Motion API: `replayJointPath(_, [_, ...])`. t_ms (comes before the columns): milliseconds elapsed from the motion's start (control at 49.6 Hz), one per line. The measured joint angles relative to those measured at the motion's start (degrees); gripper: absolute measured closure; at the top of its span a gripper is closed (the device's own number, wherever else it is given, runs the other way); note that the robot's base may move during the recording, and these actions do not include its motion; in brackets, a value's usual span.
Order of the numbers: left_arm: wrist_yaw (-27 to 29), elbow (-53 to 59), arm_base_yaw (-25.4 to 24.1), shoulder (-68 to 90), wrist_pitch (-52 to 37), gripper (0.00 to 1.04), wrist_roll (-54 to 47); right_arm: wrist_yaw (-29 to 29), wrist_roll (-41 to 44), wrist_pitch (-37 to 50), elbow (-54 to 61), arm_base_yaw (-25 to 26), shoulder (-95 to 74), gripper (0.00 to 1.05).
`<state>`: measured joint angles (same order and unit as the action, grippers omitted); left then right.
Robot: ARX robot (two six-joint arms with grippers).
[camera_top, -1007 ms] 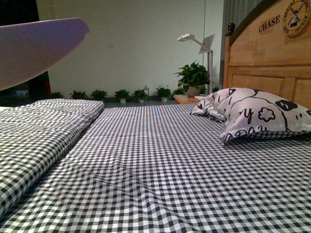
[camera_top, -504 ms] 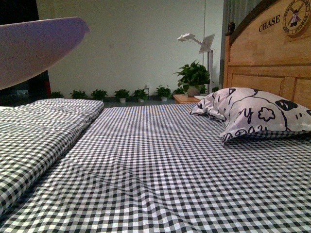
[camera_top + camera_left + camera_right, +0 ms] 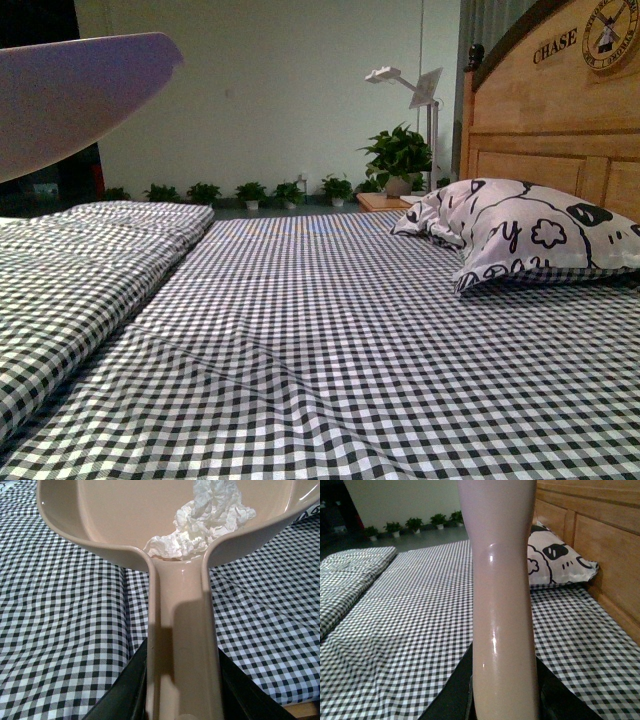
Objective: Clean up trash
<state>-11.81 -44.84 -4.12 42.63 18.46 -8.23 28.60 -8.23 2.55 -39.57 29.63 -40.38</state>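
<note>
The bed [image 3: 330,340] is seen free of litter, so collection is judged done. The dustpan [image 3: 150,525] is held clear above it, its handle clamped in the left end effector [image 3: 182,680]; the trash [image 3: 205,522] lies inside. A beige handle [image 3: 502,595] is clamped by the right end effector [image 3: 502,700]. Disposal is judged to remain.

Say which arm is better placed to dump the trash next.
Left. Its claw grips the dustpan with the paper wad already inside; the right claw holds only a beige handle.

Trash [image 3: 207,517] in dustpan [image 3: 125,525] (above bed [image 3: 330,340]), pillow [image 3: 520,235] right
</note>
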Motion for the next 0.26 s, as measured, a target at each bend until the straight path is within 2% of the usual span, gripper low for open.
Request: replayJointPath(262, [0.0,0.0,0.0,0.0,0.0,0.77,0.0,0.0,0.0,0.0,0.0,0.0,0.0,0.85])
